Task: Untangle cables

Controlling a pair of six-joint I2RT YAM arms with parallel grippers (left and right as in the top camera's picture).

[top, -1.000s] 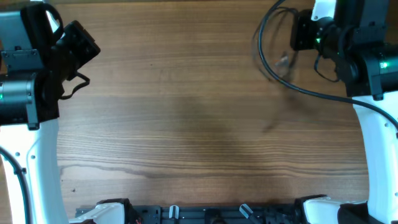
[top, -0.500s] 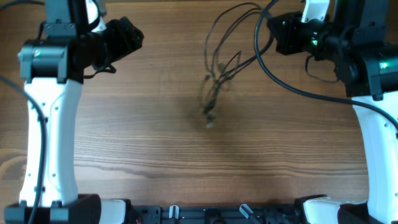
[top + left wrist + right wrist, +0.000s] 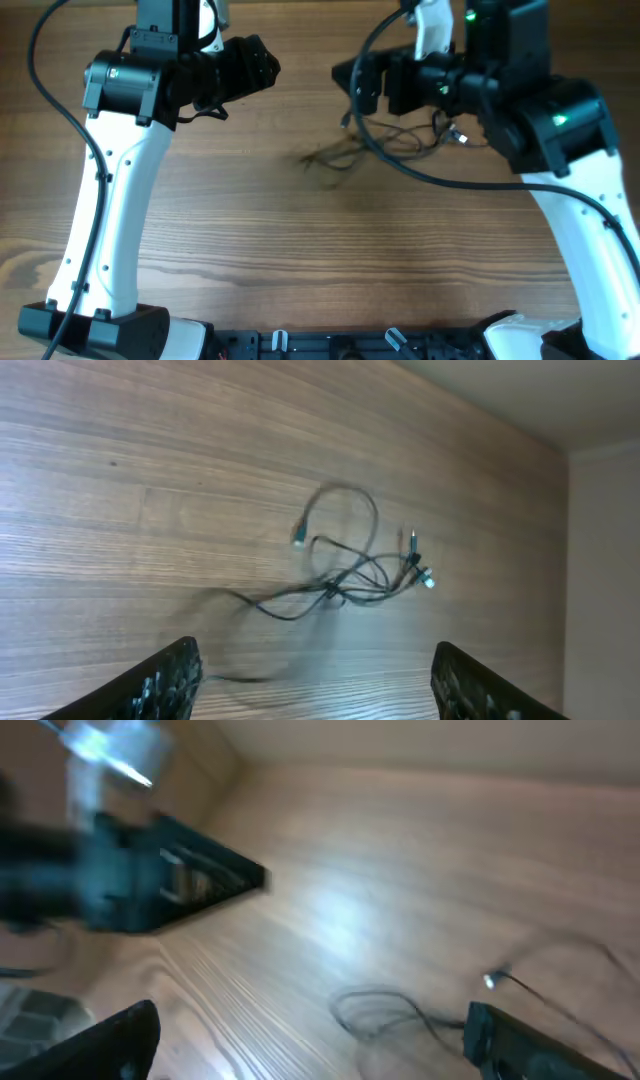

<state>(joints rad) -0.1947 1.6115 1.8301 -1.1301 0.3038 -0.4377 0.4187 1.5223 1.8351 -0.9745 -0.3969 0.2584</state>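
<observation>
Left end effector (image 3: 322,688): released, fingers wide apart at the lower corners of the left wrist view, nothing between them. Right end effector (image 3: 320,1045): likewise spread and empty, its own view badly blurred. From overhead, both in the upper part of the frame and facing each other, the left one up and left of centre, the right one just right of centre.

Between and slightly below them, on the bench (image 3: 300,250): the cables (image 3: 390,138), a loose tangle of very thin black cords in the upper middle of the overhead frame, its right part tucked under the right arm. In the left wrist view, near centre frame and well clear of the fingers: one loop arching upward, a crossing clump in the middle, plug tips (image 3: 424,579) fanned to the right.

Judged light, limp and slippery, with no stiffness to push against. Likely to drag along whole under a pull on one strand. Best taken near a plug tip or on the free loop rather than at the clump, one side pinned and the other drawn away. Not to be mistaken for the arm's thick black lead (image 3: 440,178) curving across the same patch.
</observation>
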